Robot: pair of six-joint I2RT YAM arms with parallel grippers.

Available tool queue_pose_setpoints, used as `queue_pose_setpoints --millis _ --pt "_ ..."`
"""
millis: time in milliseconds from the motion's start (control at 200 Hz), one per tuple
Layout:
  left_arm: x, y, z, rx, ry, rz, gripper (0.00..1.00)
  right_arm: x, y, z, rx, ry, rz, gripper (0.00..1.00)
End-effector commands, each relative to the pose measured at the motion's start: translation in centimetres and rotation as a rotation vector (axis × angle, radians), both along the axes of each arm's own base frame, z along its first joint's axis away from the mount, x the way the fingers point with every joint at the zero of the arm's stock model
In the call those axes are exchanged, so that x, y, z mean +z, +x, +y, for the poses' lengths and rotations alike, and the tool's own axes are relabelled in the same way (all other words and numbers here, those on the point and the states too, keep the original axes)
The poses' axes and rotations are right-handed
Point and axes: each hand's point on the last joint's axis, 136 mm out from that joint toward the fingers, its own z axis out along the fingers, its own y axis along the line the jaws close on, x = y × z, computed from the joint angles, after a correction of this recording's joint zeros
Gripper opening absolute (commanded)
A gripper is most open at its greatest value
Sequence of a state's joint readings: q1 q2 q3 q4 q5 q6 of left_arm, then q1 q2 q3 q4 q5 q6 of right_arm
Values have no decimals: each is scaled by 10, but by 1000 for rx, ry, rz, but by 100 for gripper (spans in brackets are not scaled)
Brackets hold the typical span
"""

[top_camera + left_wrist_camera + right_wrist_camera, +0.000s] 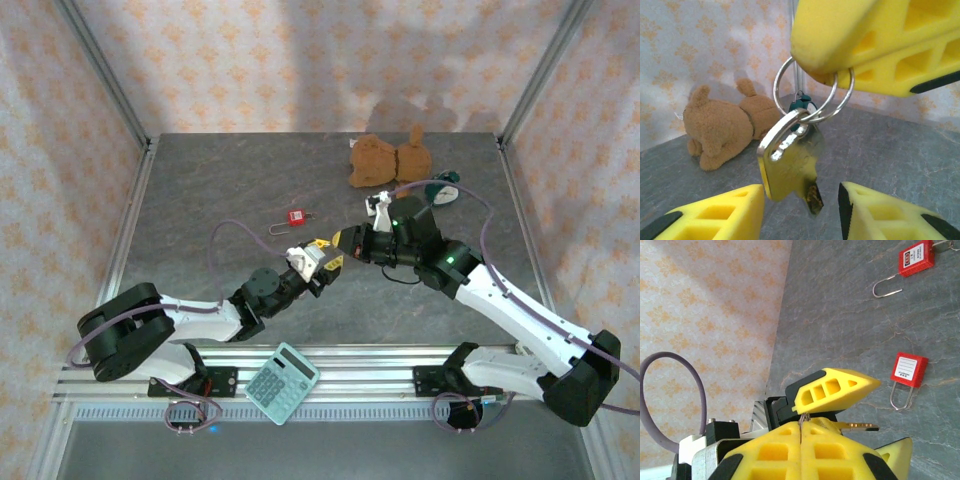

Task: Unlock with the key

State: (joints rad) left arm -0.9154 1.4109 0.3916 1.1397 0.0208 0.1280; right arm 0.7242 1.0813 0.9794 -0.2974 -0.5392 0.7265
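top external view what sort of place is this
Most likely a robot test cell, not a home: a grey table ringed by aluminium frame posts, patterned backdrop walls, and loose props such as a teddy bear, calculator and red padlock.

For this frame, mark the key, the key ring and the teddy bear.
key [790, 172]: left wrist view, on its flat metal face.
key ring [775, 90]: left wrist view, on the left arc of the wire.
teddy bear [722, 130]: left wrist view, on its brown body.
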Motion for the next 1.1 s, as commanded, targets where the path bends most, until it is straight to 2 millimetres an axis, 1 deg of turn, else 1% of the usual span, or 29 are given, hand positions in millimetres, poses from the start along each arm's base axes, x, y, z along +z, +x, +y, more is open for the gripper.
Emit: queue_pose_setpoints --millis 0,225,285,430,536,631,731,771,976,1076,1096 --pt "17 1 4 15 -68 -36 42 10 -2 1 1 37 -27 0" --pt "19 1 8 27 -72 -43 36 6 -2 0 -6 32 -23 0" --pt "20 1 8 26 -71 -43 33 5 -2 -1 -10 31 -23 0" --pt "20 -1 9 21 -68 -43 21 7 0 -6 -34 30 -38 0" --pt "19 -2 9 16 -64 -40 14 7 1 -10 -55 20 -46 0" --pt "18 -5 8 0 -58 -35 8 3 3 -15 -81 -1 -50 0" --pt "16 -8 7 -20 -49 -24 4 -3 5 -20 -106 -21 -49 0" --pt "15 -10 7 -28 -45 -21 0 -4 5 -21 -110 -27 -49 0" --pt "11 -16 6 -57 -9 1 0 -18 8 -25 -128 -69 -44 0" --pt "13 -18 8 -64 2 19 0 -24 9 -27 -135 -93 -46 0" --pt "8 -18 8 -65 24 42 0 -26 9 -28 -135 -100 -49 0"
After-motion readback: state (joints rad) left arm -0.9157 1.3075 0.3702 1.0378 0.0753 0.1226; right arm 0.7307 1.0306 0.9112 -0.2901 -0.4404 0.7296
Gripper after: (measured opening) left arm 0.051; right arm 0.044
